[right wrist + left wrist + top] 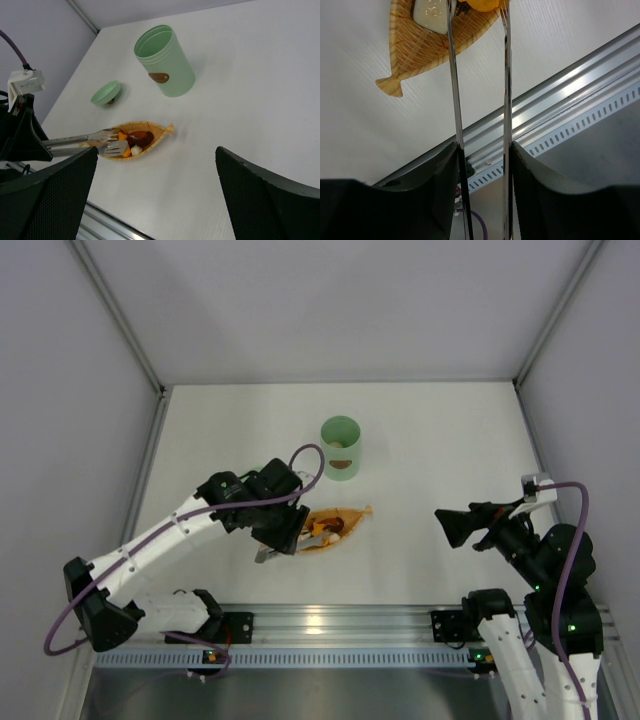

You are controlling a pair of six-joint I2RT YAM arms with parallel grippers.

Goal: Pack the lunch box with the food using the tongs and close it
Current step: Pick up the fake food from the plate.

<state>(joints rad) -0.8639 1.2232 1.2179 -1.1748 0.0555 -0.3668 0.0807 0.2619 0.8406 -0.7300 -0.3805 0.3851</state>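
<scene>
The left gripper (482, 150) clamps slim silver metal tongs (454, 100), tips among small bite-sized food pieces (132, 142) on an orange woven leaf-shaped tray (162, 131). The lidless mint-green cylindrical lunch box (167, 65) stands beyond it, nearer this arm; the right gripper (447, 525) gapes empty.

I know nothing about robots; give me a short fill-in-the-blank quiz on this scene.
The left gripper holds the ____.
The green lunch box stands upright with its lid ____.
The food lies on a tray coloured ____.
The right gripper holds nothing; its jaws are ____.
Missing words: tongs, off, orange, open.
</scene>
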